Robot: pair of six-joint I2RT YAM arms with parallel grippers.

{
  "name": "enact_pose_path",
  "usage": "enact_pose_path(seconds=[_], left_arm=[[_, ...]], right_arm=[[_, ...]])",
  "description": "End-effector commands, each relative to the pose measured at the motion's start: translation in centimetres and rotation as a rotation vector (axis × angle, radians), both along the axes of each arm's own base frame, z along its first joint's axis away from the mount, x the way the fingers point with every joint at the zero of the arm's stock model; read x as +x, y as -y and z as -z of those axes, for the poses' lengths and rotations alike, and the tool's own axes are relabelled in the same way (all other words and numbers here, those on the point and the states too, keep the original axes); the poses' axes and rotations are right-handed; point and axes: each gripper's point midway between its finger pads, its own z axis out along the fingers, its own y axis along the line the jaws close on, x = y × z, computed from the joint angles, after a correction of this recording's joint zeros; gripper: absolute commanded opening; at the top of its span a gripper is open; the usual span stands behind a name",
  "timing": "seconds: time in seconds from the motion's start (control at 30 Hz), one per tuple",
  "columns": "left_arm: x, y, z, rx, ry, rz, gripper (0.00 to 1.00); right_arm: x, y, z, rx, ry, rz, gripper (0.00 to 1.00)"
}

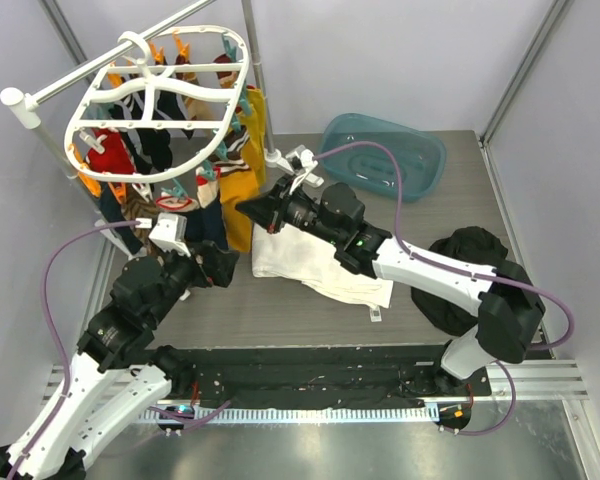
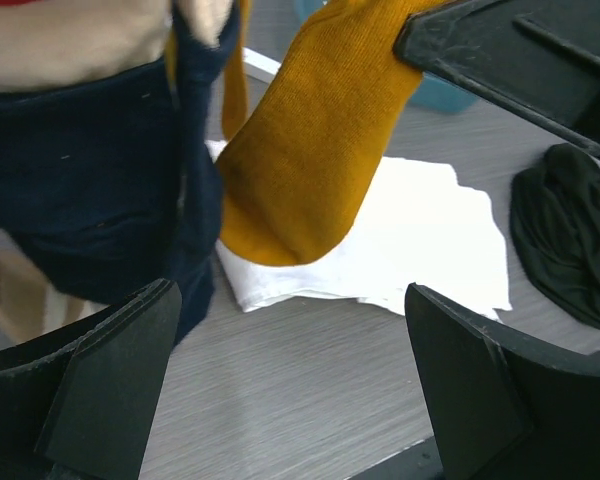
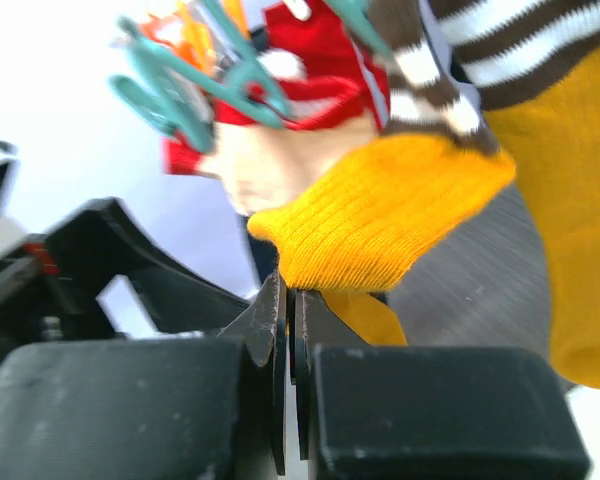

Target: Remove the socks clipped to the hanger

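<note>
The white oval hanger (image 1: 160, 100) hangs from a pole at the back left, with orange and teal clips (image 3: 210, 85). Socks hang under it: red (image 1: 108, 150), black, brown-and-cream striped (image 3: 480, 60), navy (image 2: 90, 190) and mustard yellow (image 1: 242, 190). My right gripper (image 1: 248, 210) reaches into the cluster. Its jaws (image 3: 292, 300) are pressed together at the edge of a mustard yellow sock (image 3: 380, 220), which slants across the left wrist view (image 2: 310, 150). My left gripper (image 1: 230, 268) is wide open and empty (image 2: 300, 400), well above the table just below the socks.
A folded white cloth (image 1: 320, 265) lies on the table under the right arm. A black garment heap (image 1: 470, 270) lies at the right. A teal basin (image 1: 385, 155) stands at the back. The white pole (image 1: 100, 65) carries the hanger.
</note>
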Motion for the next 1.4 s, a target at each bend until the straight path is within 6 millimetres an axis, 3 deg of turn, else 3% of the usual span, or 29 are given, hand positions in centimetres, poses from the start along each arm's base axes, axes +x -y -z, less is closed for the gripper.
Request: enact_pose_path(seconds=[0.0, 0.33, 0.43, 0.53, 0.57, 0.63, 0.67, 0.7, 0.73, 0.77, 0.83, 0.87, 0.93, 0.97, 1.03, 1.07, 1.13, 1.17, 1.37], left_arm=[[0.3, 2.2, -3.4, -0.103, 0.062, 0.076, 1.0], [2.1, 2.6, -4.1, -0.113, 0.061, 0.036, 1.0], [2.6, 2.9, -3.8, -0.106, 0.055, 0.03, 0.93], [2.9, 2.8, -3.5, -0.087, 0.039, 0.019, 0.73], [2.9, 2.9, -3.5, -0.085, 0.041, 0.024, 0.42], [2.5, 3.3, -3.6, -0.091, 0.038, 0.057, 0.23], [2.1, 3.5, -3.7, -0.095, 0.035, 0.078, 0.04], [1.8, 3.7, -3.9, -0.101, 0.03, 0.096, 0.0], [1.2, 4.3, -4.1, -0.118, 0.019, 0.132, 0.0], [0.8, 4.4, -4.1, -0.123, 0.013, 0.153, 0.0], [0.0, 4.9, -4.2, -0.135, 0.007, 0.2, 0.0], [-0.8, 5.4, -4.4, -0.138, 0.014, 0.254, 0.0], [-1.6, 6.2, -3.9, -0.141, 0.01, 0.317, 0.0], [-2.2, 6.7, -3.7, -0.146, 0.001, 0.356, 0.0], [-2.5, 7.0, -2.9, -0.138, -0.024, 0.38, 0.0], [-2.6, 7.2, -2.6, -0.133, -0.034, 0.394, 0.0], [-2.8, 7.6, -2.2, -0.13, -0.046, 0.421, 0.0], [-2.9, 7.6, -2.1, -0.132, -0.049, 0.426, 0.0], [-3.1, 7.7, -2.2, -0.135, -0.039, 0.438, 0.0]], right_arm=[[-1.7, 1.0, -3.3, 0.097, -0.006, -0.017, 0.01], [-5.2, 0.4, -5.4, 0.181, -0.032, -0.09, 0.01], [-5.8, 0.2, -5.7, 0.187, -0.038, -0.091, 0.01], [-6.2, 0.3, -5.9, 0.196, -0.05, -0.096, 0.01], [-6.4, 0.3, -6.0, 0.197, -0.052, -0.098, 0.01], [-6.5, 0.3, -5.8, 0.189, -0.055, -0.105, 0.01], [-6.5, 0.3, -6.2, 0.181, -0.039, -0.104, 0.02], [-6.5, 0.3, -5.6, 0.147, -0.04, -0.101, 0.06], [-6.2, 0.4, -5.6, 0.128, -0.035, -0.087, 0.21], [-5.9, 0.6, -6.4, 0.117, -0.008, -0.068, 0.29], [-5.5, 1.0, -6.1, 0.055, -0.01, -0.032, 0.43], [-4.9, 1.4, -7.5, 0.052, 0.029, 0.009, 0.46], [-4.3, 1.7, -7.9, 0.027, 0.053, 0.031, 0.55], [-4.2, 1.9, -9.5, 0.042, 0.083, 0.035, 0.58], [-3.3, 2.0, -9.9, 0.005, 0.115, 0.051, 0.65], [-3.0, 2.1, -11.1, 0.012, 0.14, 0.056, 0.67], [-1.6, 2.0, -10.9, -0.022, 0.171, 0.077, 0.7], [-1.2, 2.0, -11.9, -0.014, 0.193, 0.077, 0.7], [2.8, 1.7, -12.5, -0.021, 0.235, 0.086, 0.7]])
